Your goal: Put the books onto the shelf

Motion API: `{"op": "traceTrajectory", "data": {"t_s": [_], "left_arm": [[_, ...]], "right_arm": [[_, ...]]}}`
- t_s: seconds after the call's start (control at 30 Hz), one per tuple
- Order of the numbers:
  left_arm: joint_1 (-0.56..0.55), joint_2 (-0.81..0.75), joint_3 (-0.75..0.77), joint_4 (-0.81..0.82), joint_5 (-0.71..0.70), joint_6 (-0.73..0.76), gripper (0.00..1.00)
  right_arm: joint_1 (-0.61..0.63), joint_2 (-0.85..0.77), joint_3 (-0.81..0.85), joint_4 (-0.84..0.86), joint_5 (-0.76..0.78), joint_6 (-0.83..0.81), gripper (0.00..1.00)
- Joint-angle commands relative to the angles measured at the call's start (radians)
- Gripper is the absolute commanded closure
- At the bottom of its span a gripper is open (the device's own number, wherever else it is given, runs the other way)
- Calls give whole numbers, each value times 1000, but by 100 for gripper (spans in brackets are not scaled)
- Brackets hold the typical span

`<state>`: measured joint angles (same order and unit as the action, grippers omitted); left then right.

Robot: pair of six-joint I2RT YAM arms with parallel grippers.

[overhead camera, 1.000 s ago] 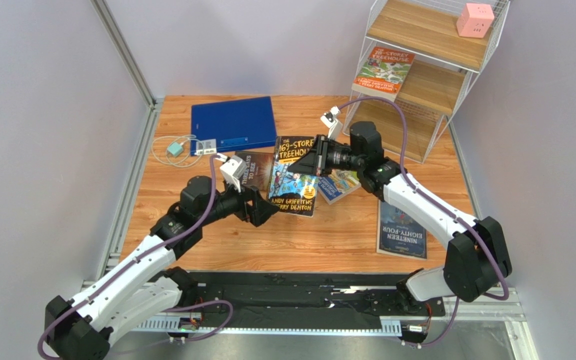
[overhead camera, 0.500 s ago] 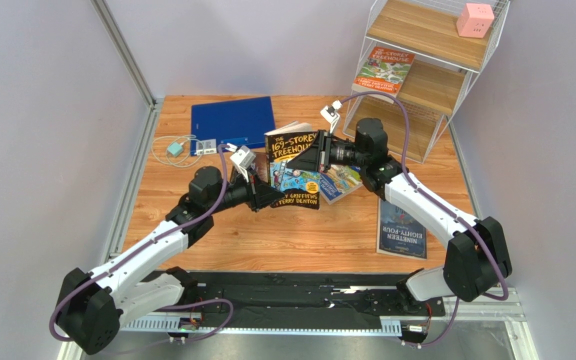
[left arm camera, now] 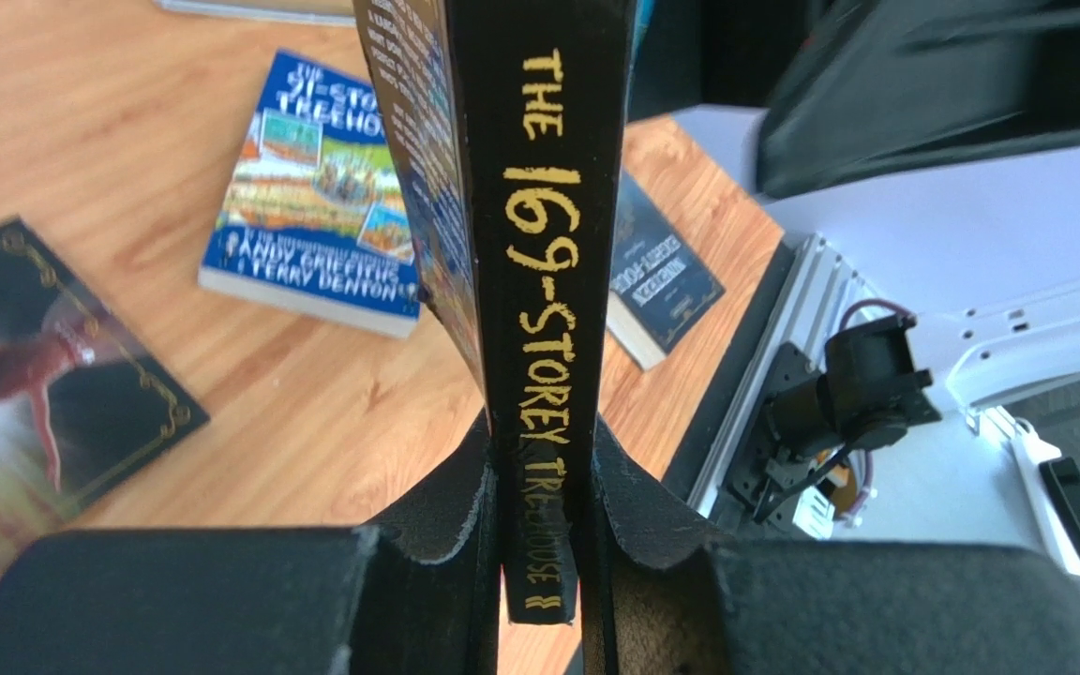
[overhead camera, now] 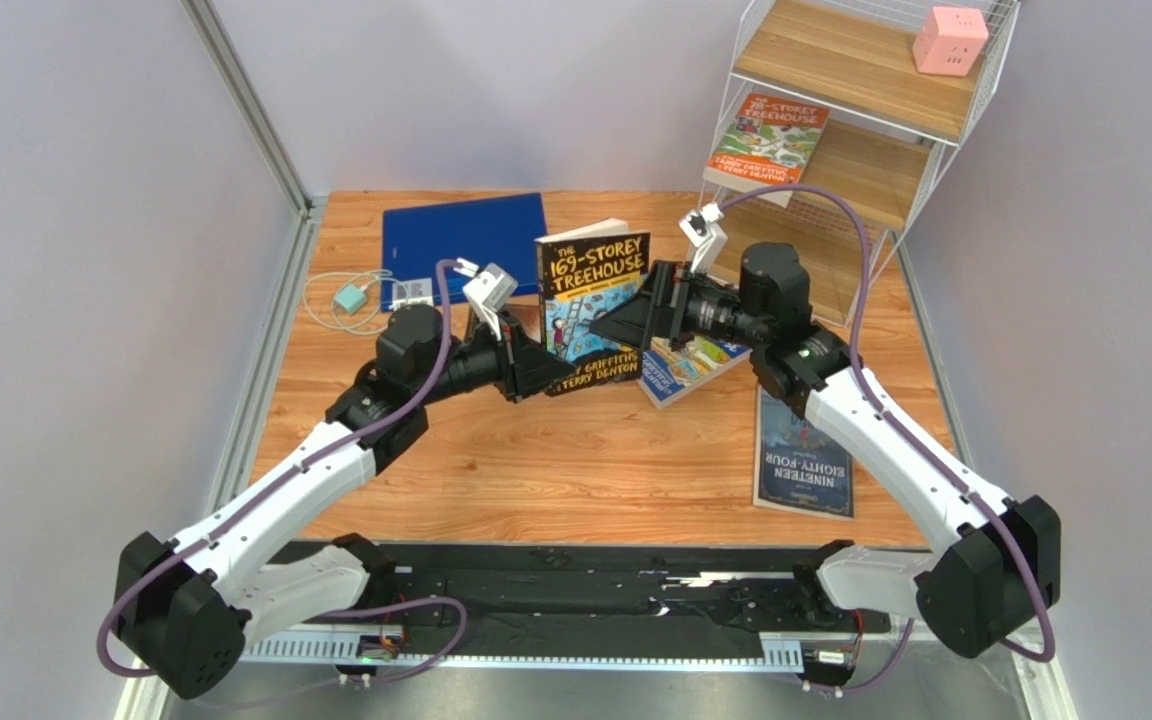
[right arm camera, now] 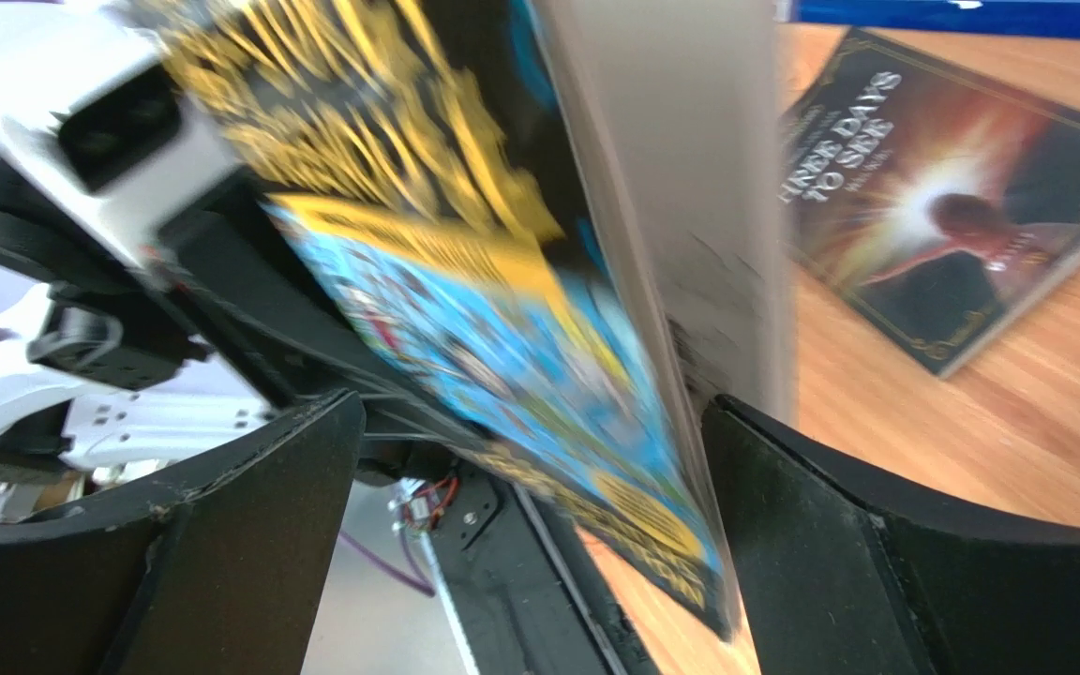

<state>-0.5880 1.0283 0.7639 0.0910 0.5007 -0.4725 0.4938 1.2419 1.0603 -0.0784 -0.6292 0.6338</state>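
Dark cartoon-cover book (overhead camera: 593, 300) stood upright mid-surface (overhead camera: 597, 465), front cover facing the overhead camera, well apart from the shelf (overhead camera: 838, 60). Couldn't tell if its bottom edge touched the wood.

Left end effector (left arm camera: 539, 478) was clenched on the low end of the spine, one finger flat on each cover. Right end effector (right arm camera: 532, 422) was spread wide with a finger either side of the page edge and neither pressing, so it was grasping nothing.

Handling, as a judgement:
- It looked like a thin, light paperback, so weight was no issue.
- It was likely floppy. Pinched only at a low spine corner, the top could sag or the pages fan open.
- The glossy cover was probably slick under the pads.
- The spine looked the stiffest part. The best hold was across both covers close to the spine, nearer mid-height.
- A page-edge pinch would likely bend the covers.
- It wasn't fragile, though the corners could crease.

Other books:
- The orange Treehouse book (overhead camera: 767, 143) lay on the shelf's middle board.
- The blue cartoon-cover book (overhead camera: 687, 368), navy Nineteen Eighty-Four (overhead camera: 806, 461) and Three Days to See (right arm camera: 947, 197) lay flat on the surface.
- Flat ones gave no edge to pinch and would likely need tipping up first.
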Motion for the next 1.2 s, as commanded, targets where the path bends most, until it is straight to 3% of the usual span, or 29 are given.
{"op": "traceTrajectory", "data": {"t_s": [0.0,0.23,0.5,0.8,1.17], "left_arm": [[14,15,94,136,125,25,100],[24,102,185,245,363,-26,100],[25,162,241,296,418,-54,100],[60,226,264,423,435,-143,100],[62,296,268,446,424,-167,100]], "right_arm": [[-58,-68,-84,14,30,-45,0],[-133,-133,-232,241,-73,29,0],[-133,-179,-326,492,-128,95,0],[-133,-217,-382,518,-164,119,0],[-132,-297,-356,433,-89,136,14]]}}
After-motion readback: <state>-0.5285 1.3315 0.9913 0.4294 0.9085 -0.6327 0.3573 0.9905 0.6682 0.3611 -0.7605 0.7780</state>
